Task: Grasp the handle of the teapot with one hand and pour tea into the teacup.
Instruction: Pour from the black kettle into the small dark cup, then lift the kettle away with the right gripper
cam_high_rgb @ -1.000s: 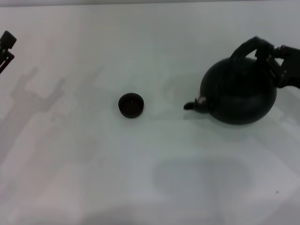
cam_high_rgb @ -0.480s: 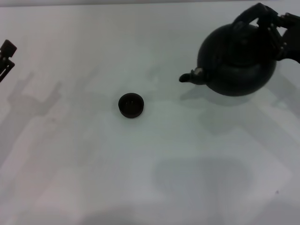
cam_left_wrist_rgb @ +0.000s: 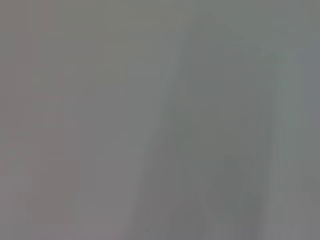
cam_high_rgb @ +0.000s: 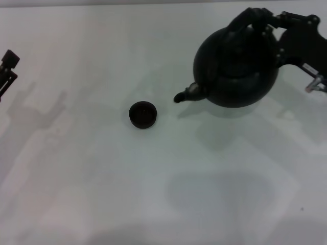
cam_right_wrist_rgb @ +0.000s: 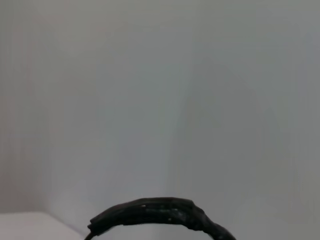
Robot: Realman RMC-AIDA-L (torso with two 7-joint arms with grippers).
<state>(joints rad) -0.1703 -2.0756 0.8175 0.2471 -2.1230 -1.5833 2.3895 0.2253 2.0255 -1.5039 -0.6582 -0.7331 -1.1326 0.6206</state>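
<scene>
So: my right tool [cam_high_rgb: 265, 20] was clamped on the handle [cam_high_rgb: 250, 18] of the teapot [cam_high_rgb: 236, 66], up near the far right corner of the worktop [cam_high_rgb: 102, 194]. Teapot was lifted clear of the surface, with its shadow lying separately on the worktop below and to the near side of it. Pot hung roughly level, spout [cam_high_rgb: 186, 94] pointing toward the left edge and slightly toward the near edge, pale band visible just behind the spout tip. Teacup [cam_high_rgb: 142, 114] sat upright on the worktop around the middle, a bit left of centre, well apart from the spout tip and not under it. Couldn't make out any liquid in the cup or at the spout.

Right wrist view only caught a dark ribbed arc, the handle [cam_right_wrist_rgb: 160, 215], against a plain grey wall.

My left tool [cam_high_rgb: 7, 66] was parked at the left edge, toward the far side, off the surface, nothing near it. It was open; left wrist view was a blank grey field.
</scene>
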